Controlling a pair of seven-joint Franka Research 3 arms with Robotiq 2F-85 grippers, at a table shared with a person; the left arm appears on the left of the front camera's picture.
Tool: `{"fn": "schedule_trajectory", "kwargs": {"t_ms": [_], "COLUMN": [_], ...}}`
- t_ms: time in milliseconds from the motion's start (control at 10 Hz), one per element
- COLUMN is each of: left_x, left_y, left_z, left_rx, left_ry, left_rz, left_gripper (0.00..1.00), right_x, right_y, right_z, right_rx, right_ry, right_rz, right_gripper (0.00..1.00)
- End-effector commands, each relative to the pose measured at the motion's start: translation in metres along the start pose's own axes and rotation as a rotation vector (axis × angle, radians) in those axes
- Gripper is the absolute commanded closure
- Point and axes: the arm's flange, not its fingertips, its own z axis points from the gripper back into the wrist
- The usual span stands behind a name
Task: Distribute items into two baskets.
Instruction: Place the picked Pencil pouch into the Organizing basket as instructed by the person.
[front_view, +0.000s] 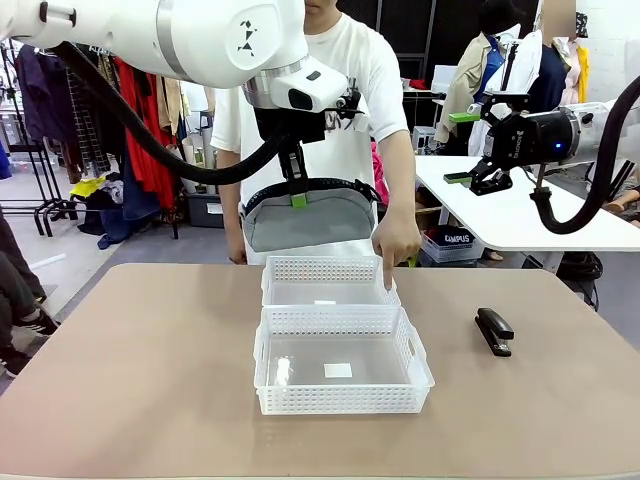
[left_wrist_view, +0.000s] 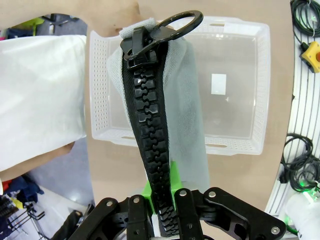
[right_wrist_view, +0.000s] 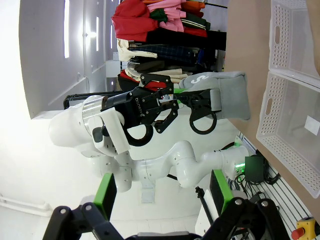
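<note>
1. Front view: the left jaws are clamped on the zipper top of the grey pencil pouch (front_view: 310, 220), which hangs in the air above the far side of the smaller basket (front_view: 328, 282). The right jaws stand open and empty, high at the right. The larger basket (front_view: 340, 372) touches the smaller one on the near side. The black stapler (front_view: 494, 331) lies on the worktop (front_view: 150, 400), to the right of the larger basket and apart from it. A person's hand (front_view: 396, 245) points a finger down at the smaller basket's right rim.
2. Left wrist view: the left jaws are closed on the pouch's black zipper. The pouch (left_wrist_view: 185, 115) dangles over white lattice walls, and a basket base with a white sticker (left_wrist_view: 250, 75) shows beside it.
3. Right wrist view: the green pads (right_wrist_view: 106, 192) stand wide apart with nothing between them. Farther off, the left arm holds the pouch (right_wrist_view: 225, 92) off the worktop, near the two baskets (right_wrist_view: 290, 130).
</note>
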Motion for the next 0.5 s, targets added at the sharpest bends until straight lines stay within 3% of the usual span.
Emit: {"fn": "schedule_trajectory", "kwargs": {"t_ms": [0,400], "left_x": [-0.0005,-0.0005], "left_y": [-0.0005,-0.0005], "left_z": [0.0019,0.0019], "left_rx": [0.001,0.001], "left_ry": [0.000,0.000], "left_rz": [-0.007,-0.007], "left_gripper": [1.00,1.00], "right_x": [-0.0012,-0.0012], "right_y": [0.0018,0.0018], "right_z": [0.0006,0.0006], "right_rx": [0.000,0.000], "right_ry": [-0.002,-0.002], "right_rz": [-0.004,-0.004], "right_gripper": [0.00,0.00]}}
